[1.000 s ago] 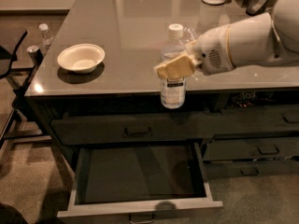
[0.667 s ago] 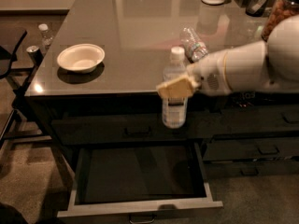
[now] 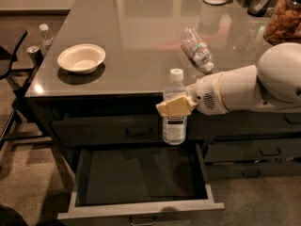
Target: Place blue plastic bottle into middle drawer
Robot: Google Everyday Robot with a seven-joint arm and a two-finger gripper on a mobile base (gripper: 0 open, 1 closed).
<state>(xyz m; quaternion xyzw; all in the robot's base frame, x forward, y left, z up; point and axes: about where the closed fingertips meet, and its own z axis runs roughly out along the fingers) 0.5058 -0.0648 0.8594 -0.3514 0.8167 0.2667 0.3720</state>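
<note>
Tool clamped on the blue plastic bottle, held above the open middle drawer.

From my station I see the tool point(image 3: 175, 106) reaching in from the right of the middle drawer point(image 3: 136, 175) on its white arm, tan fingers point(image 3: 170, 108) pressed together around the upper body of the blue plastic bottle point(image 3: 174, 127). The bottle hangs upright, white cap on top, over the drawer's right half, its base clear of the dark floor. The drawer stands pulled out, nothing lying inside. Directly above it, behind the bottle, sits a closed drawer with a black handle point(image 3: 108, 132). On the table point(image 3: 141, 36) above the drawer, a white bowl point(image 3: 81, 58) rests toward the left and a smaller clear bottle point(image 3: 197, 48) lies on its side toward the right.
</note>
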